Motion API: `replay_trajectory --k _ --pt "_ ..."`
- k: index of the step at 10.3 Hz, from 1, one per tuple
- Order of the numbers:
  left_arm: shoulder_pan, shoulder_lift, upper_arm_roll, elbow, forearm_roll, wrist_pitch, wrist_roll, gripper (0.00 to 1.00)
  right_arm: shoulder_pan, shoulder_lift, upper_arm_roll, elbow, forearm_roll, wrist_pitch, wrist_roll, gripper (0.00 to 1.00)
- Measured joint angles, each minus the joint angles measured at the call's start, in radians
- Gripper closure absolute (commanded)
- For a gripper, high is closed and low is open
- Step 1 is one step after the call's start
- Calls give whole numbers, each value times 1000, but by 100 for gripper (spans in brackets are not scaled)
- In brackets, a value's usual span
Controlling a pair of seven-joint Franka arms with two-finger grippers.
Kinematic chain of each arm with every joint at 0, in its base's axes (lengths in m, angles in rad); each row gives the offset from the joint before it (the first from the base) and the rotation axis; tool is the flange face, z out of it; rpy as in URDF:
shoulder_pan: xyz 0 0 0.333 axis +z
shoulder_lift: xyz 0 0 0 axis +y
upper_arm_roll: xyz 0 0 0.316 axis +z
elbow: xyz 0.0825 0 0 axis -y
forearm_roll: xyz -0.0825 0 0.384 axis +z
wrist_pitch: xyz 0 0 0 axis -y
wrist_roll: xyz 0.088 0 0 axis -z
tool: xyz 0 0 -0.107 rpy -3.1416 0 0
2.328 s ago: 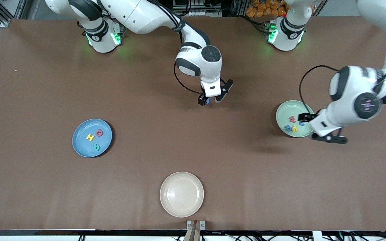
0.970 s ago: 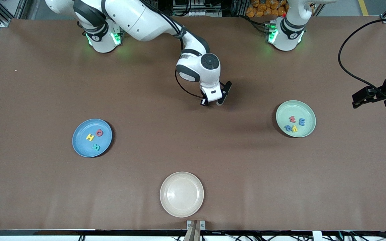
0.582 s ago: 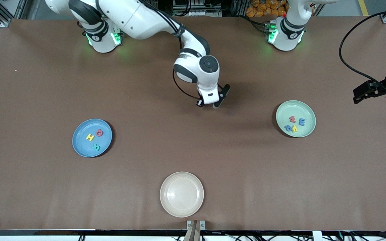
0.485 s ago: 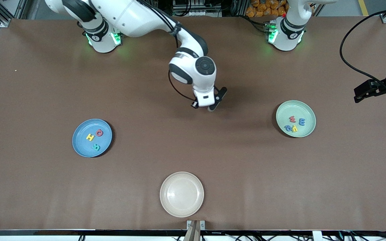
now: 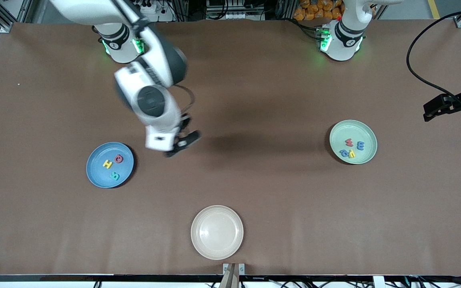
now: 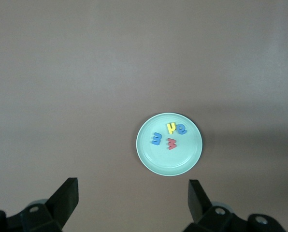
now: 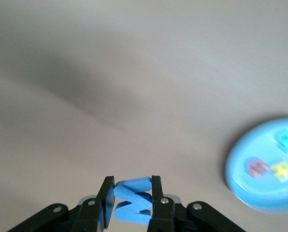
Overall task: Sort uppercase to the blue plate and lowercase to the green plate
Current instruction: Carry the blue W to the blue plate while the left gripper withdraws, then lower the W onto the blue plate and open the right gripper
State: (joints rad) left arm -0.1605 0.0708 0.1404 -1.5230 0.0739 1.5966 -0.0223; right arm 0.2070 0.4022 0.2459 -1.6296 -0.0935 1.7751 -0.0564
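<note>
Since the earlier frames, the right gripper [image 5: 176, 147] has swung from mid-counter to bare counter [image 5: 254, 188] just beside the blue plate [image 5: 96, 176], toward the right arm's end. That plate holds the yellow H [image 5: 107, 164], red Q [image 5: 119, 159] and teal R [image 5: 115, 175]. At the left arm's end, the left gripper [image 5: 450, 110] waits near the green plate [image 5: 368, 156].

Left wrist view: left gripper [image 6: 133, 200] spread wide above the green plate [image 6: 192, 159], which carries four lowercase letters [image 6: 168, 136].

Right wrist view: right gripper [image 7: 132, 200] pinching the blue N [image 7: 133, 202]; blue plate [image 7: 245, 186] nearby.
</note>
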Motion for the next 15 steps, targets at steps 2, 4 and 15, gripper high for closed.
replay_trajectory --k 2,4,15 --pt "-1 0 0 0 0 -23 0 0 -61 1 -147 -32 5 -4 -114 100" --pt "2 0 2 -1 0 -33 0 0 -95 29 -241 -52 10 32 -168 100" --pt "-1 0 -7 -8 -37 -36 -1 0 -95 -31 -296 -24 11 163 -166 0"
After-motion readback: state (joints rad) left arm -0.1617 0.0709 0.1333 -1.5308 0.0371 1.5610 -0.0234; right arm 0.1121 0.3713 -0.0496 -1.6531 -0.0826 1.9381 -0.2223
